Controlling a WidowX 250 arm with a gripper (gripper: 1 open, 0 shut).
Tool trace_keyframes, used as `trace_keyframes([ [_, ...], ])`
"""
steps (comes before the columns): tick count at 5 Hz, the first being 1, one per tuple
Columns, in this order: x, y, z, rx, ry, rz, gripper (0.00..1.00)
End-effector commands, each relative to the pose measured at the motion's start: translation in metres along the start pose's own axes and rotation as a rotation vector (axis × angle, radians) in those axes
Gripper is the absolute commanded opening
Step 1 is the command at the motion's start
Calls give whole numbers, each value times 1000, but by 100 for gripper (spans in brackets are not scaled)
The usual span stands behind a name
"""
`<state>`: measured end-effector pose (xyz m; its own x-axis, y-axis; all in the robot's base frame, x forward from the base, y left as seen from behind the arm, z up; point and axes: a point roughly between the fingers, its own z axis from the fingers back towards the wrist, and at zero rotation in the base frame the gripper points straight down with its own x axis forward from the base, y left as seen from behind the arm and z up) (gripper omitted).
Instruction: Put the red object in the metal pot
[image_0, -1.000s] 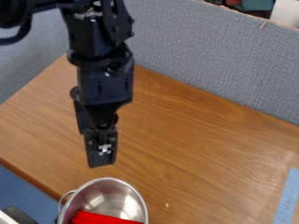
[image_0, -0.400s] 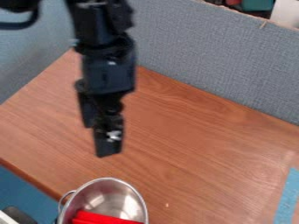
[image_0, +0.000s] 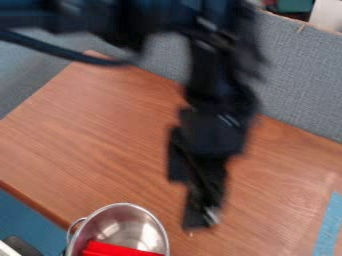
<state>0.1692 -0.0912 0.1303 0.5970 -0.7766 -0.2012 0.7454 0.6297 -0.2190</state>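
1. The red object (image_0: 99, 247) lies inside the metal pot (image_0: 123, 212), against its left inner wall; only a red patch shows, and the picture's lower edge cuts the rest off.
2. The pot sits at the bottom edge of the view on the wooden tabletop (image_0: 80, 130); its lower half is out of frame, so only the rolled rim and part of the shiny interior show.
3. The tool (image_0: 201, 212) hangs just right of the pot, pointing down at the tabletop, with nothing visibly in it.
4. Heavy motion blur smears the tool and the dark arm (image_0: 214, 110) above it; the separate fingers are hard to make out, but the jaws look closed.
5. A grey partition (image_0: 287, 70) stands behind the tabletop.
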Motion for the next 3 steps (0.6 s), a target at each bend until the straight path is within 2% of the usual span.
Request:
trace_keyframes([
  [1,4,0,13,16,-36,71,100],
  [3,14,7,20,111,48,-413,100],
])
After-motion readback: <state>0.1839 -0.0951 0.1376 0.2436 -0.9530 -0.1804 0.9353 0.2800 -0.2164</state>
